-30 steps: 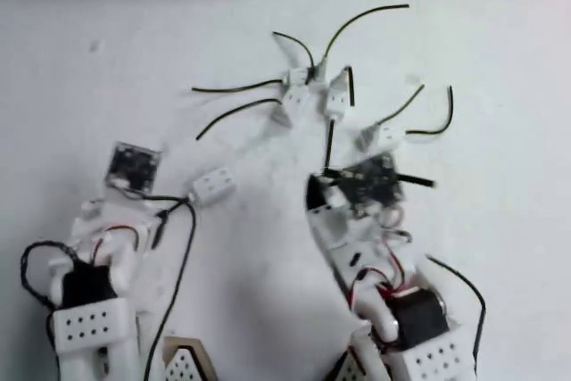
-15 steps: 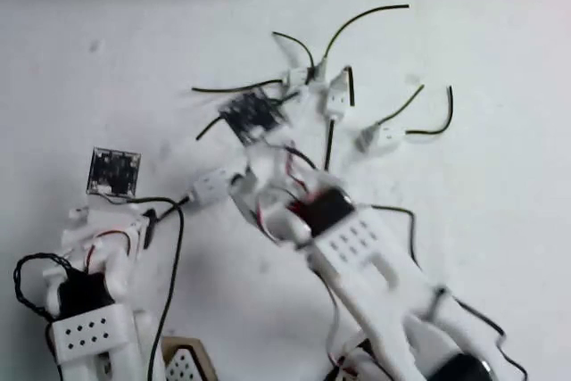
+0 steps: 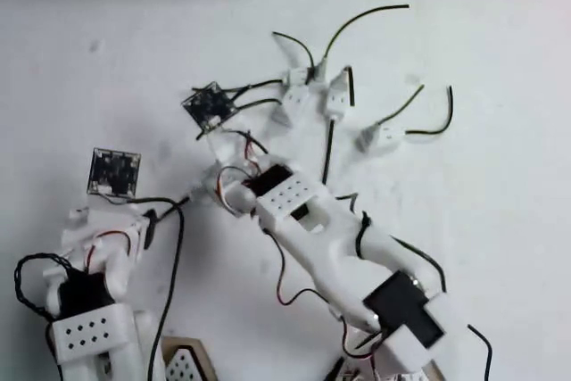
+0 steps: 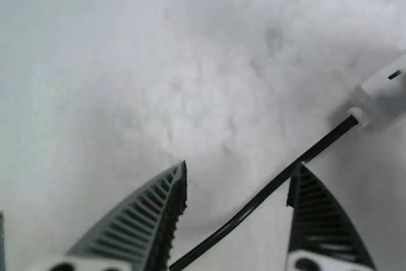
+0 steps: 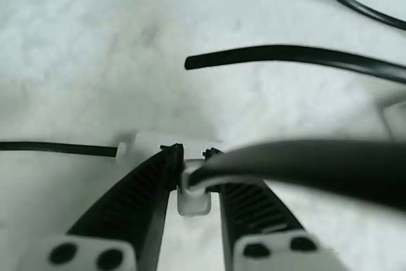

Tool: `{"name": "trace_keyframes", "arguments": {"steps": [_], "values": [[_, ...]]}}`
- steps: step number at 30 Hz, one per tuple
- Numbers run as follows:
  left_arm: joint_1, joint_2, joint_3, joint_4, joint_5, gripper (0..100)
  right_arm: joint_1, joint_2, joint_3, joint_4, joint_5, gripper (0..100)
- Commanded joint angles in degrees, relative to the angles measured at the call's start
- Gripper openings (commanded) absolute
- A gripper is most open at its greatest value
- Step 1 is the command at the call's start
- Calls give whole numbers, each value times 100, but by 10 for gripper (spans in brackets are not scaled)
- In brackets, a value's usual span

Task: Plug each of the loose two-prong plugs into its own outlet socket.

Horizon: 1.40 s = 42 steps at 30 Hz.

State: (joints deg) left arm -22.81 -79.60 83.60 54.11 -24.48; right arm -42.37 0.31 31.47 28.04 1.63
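A white outlet socket (image 3: 202,186) lies left of centre, its black cable (image 3: 175,247) trailing toward the near edge. My right gripper (image 5: 193,153) is shut on a small white plug (image 5: 192,190) whose thick black cable (image 5: 304,163) crosses close to the camera. The plug sits right against the socket (image 5: 152,139). From above, the right arm (image 3: 303,220) stretches diagonally across the table to that socket. My left gripper (image 4: 240,169) is open low over the table, with the socket's cable (image 4: 279,182) running between its fingers toward the socket (image 4: 384,96).
Several other white plugs and sockets with short black leads lie in a cluster at the back centre (image 3: 303,94) and one to the right (image 3: 384,136). A loose black lead (image 5: 285,55) lies just beyond the right gripper. Wooden pieces (image 3: 183,361) sit at the near edge.
The right arm has swung from centre right across to the socket on the left. The left arm shifted slightly left and then stayed still.
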Motion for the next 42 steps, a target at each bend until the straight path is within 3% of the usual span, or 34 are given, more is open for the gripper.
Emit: {"name": "trace_keyframes", "arguments": {"steps": [1,19,27,33,42], "values": [[-31,-75,-26,-18,44,259,31,-48,-308,-198,-105,17],[-31,-75,18,-18,35,259,233,593,-299,-664,-123,17],[-31,-75,26,-18,35,259,409,374,-255,-409,-123,17],[-31,-75,26,-18,35,259,101,277,-79,-22,-132,17],[-31,-75,26,-18,35,259,4,312,624,-532,-105,17]]}}
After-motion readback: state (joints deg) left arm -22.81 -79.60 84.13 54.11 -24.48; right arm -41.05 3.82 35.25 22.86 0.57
